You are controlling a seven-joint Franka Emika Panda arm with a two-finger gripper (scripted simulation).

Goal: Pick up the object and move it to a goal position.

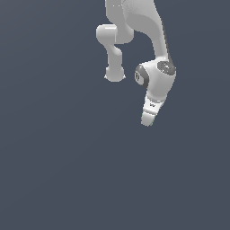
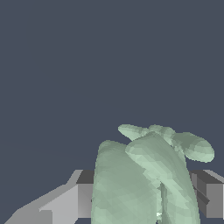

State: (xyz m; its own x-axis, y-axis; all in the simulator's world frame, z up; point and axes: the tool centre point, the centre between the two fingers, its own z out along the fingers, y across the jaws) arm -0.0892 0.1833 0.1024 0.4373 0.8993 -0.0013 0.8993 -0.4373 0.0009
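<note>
The object (image 2: 140, 179) is a pale mint-green lumpy blob with small rounded nubs. It fills the space between my grey fingers (image 2: 65, 201) in the wrist view. My gripper (image 2: 144, 197) is shut on it, one finger on each side. In the exterior view the white gripper (image 1: 148, 120) hangs from the arm, tilted slightly, at mid-height right of centre. There the object is almost wholly hidden between the fingertips.
The white arm (image 1: 134, 27) comes down from the top of the exterior view, with an elbow link (image 1: 114, 58) at its left. Only plain dark grey background shows around the gripper in both views.
</note>
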